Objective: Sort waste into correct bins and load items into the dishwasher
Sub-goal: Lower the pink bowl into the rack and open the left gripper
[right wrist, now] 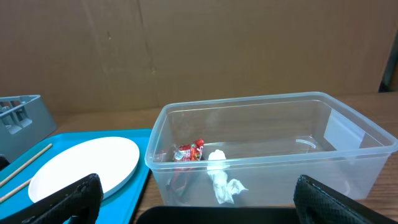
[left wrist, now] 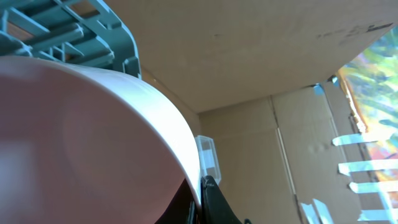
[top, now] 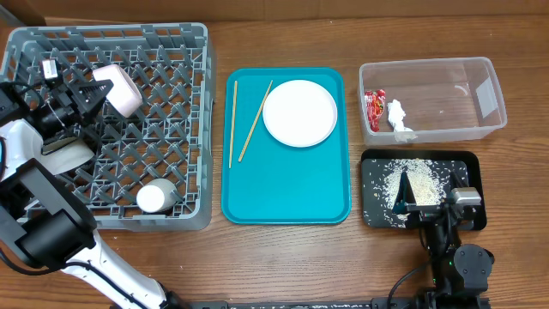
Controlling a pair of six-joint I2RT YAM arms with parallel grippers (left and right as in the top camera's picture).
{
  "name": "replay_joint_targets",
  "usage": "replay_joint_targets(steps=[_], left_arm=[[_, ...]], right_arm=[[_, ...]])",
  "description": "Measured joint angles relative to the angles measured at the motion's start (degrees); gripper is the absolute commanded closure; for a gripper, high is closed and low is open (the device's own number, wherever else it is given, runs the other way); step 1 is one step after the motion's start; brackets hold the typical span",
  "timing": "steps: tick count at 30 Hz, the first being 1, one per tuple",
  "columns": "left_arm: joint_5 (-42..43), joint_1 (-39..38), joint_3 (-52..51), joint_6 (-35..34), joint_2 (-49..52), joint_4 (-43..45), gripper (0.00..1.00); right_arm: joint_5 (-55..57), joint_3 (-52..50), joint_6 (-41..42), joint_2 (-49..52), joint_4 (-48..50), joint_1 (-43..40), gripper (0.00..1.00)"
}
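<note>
My left gripper (top: pixel 96 86) is shut on the rim of the pale shallow bowl (top: pixel 120 88) and holds it tilted over the grey dish rack (top: pixel 184 129). In the left wrist view the bowl (left wrist: pixel 81 143) fills the lower left of the frame, its rim pinched between my fingers (left wrist: pixel 202 199). A small white cup (top: pixel 157 197) sits in the rack's front. A white plate (top: pixel 299 112) and two chopsticks (top: pixel 244 124) lie on the teal tray (top: pixel 287 189). The red wrapper (top: pixel 374 106) and tissue (top: pixel 398 115) lie in the clear tub (top: pixel 480 86). Rice (top: pixel 420 176) covers the black tray (top: pixel 472 163). My right gripper (top: pixel 422 204) is open and empty over it.
A pale plate edge (top: pixel 64 153) stands in the rack's left part, half hidden by my left arm. The right wrist view shows the tub (right wrist: pixel 348 149), wrapper (right wrist: pixel 189 151), tissue (right wrist: pixel 221 180), plate (right wrist: pixel 84 168) and rack corner (right wrist: pixel 18 118). Cardboard walls stand behind the table.
</note>
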Motion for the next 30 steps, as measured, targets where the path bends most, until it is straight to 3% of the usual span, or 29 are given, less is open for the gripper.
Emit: replay_joint_targets(steps=[9, 11, 14, 15, 16, 24, 30], left_arm=[[-3.1, 3.3, 0.0, 1.9, 0.0, -1.3, 0.87], [-3.7, 4.0, 0.0, 1.9, 0.0, -1.7, 0.78], [-4.3, 4.9, 0.0, 1.1, 0.0, -1.9, 0.51], [-4.5, 5.1, 0.0, 0.7, 0.0, -2.0, 0.21], [-4.5, 5.4, 0.0, -0.3, 0.0, -1.9, 0.0], [-5.6, 7.0, 0.0, -5.0, -1.0, -2.1, 0.0], [-16.6, 7.2, 0.0, -9.2, -17.8, -3.7, 0.0]], right_arm=[[0.0, 0.0, 0.0, 0.0, 0.0, 0.0, 0.0], [0.0, 0.0, 0.0, 0.0, 0.0, 0.0, 0.0], [0.0, 0.0, 0.0, 0.0, 0.0, 0.0, 0.0], [0.0, 0.0, 0.0, 0.0, 0.0, 0.0, 0.0], [0.0, 0.0, 0.0, 0.0, 0.0, 0.0, 0.0], [0.0, 0.0, 0.0, 0.0, 0.0, 0.0, 0.0], [0.0, 0.0, 0.0, 0.0, 0.0, 0.0, 0.0]])
